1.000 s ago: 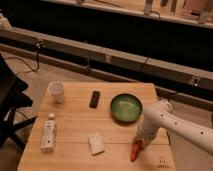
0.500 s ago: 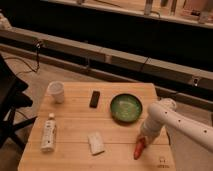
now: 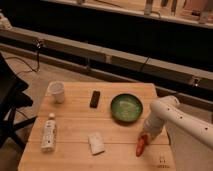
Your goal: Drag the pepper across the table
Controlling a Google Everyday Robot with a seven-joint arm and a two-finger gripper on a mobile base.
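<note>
The pepper (image 3: 140, 145), a slim red-orange chili, lies on the light wooden table (image 3: 75, 120) near its front right, below the green bowl (image 3: 126, 107). My gripper (image 3: 145, 134) hangs from the white arm (image 3: 175, 116) coming in from the right, and it sits right at the pepper's upper end. The contact between gripper and pepper is hidden by the arm's end.
A white cup (image 3: 57, 92) stands at the back left. A dark rectangular object (image 3: 95, 99) lies beside the bowl. A white bottle (image 3: 48, 133) lies at the front left. A white block (image 3: 95, 143) lies at the front middle. A small logo mark (image 3: 161, 161) is near the front right corner.
The pepper has slid a little to the right along the front of the table, together with the gripper and arm end.
</note>
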